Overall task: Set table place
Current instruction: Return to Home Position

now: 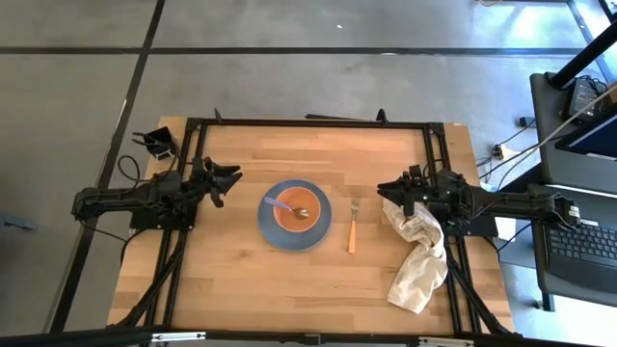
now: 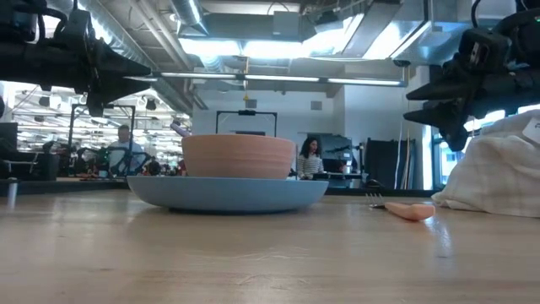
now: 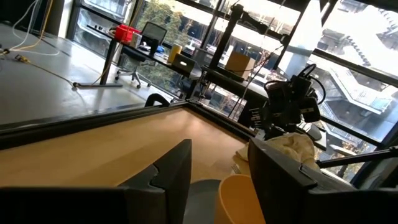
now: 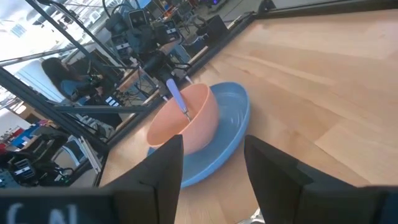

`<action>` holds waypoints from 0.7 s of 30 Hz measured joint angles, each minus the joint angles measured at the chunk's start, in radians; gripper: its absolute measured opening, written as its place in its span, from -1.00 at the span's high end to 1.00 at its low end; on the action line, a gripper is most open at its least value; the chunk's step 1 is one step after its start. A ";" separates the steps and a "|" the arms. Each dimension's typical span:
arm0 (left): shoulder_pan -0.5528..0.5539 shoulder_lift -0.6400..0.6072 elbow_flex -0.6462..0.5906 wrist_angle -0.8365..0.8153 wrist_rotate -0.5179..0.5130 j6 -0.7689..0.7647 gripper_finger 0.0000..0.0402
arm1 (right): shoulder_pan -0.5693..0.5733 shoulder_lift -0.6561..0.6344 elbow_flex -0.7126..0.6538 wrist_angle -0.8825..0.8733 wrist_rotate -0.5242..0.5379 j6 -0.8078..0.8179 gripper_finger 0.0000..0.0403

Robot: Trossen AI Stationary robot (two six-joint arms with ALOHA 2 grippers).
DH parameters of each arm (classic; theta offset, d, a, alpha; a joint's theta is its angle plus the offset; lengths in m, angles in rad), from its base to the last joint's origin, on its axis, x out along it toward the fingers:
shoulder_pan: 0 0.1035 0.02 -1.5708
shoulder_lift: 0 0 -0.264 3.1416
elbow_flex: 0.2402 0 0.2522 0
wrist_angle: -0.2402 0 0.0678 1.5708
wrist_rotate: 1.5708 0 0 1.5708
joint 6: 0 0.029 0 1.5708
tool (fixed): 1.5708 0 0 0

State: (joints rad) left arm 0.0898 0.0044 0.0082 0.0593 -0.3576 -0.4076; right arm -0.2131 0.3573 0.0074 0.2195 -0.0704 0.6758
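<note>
**Place laid at mid-table, both arms drawn back to the side edges**

The table (image 1: 241, 280) carries the whole set, seen from above; at its left edge the left gripper (image 1: 231, 181) hangs in the air above the planks, touching nothing, its claw part open with a small gap between the two fingers and nothing in it; it points across the table toward the dishes.

About midway between the left and right edges sits the round blue plate (image 1: 268, 224); the orange bowl (image 1: 310, 220) stands upright on it, inside the rim; the spoon with the lilac handle (image 1: 280, 203) lies in the bowl, its handle leaning out over the bowl's wall on the left-edge side.

Just beside the plate on the right-edge side, apart from it, the fork with the orange handle (image 1: 353, 231) lies flat on the wood, parallel to the right edge.

Along the right edge lies a crumpled off-white cloth (image 1: 419, 260), trailing toward the corner at the high view's bottom right; the right gripper (image 1: 384, 190) hangs above the cloth's other end, raised off the table, claw part open and empty, pointing at the bowl.
</note>
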 joint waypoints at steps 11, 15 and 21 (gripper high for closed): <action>0.000 0.000 0.000 0.000 0.000 0.000 0.25 | 0.001 -0.049 0.000 -0.013 -0.002 -0.002 0.15; 0.000 0.000 0.000 0.000 0.000 0.000 0.25 | 0.001 -0.135 0.000 -0.021 -0.002 -0.002 0.15; 0.000 0.000 0.000 0.000 0.000 0.000 0.25 | 0.001 -0.278 0.000 -0.021 -0.003 0.001 0.15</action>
State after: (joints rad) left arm 0.0895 0.0044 0.0082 0.0593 -0.3576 -0.4079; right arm -0.2123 0.0794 0.0074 0.1986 -0.0738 0.6766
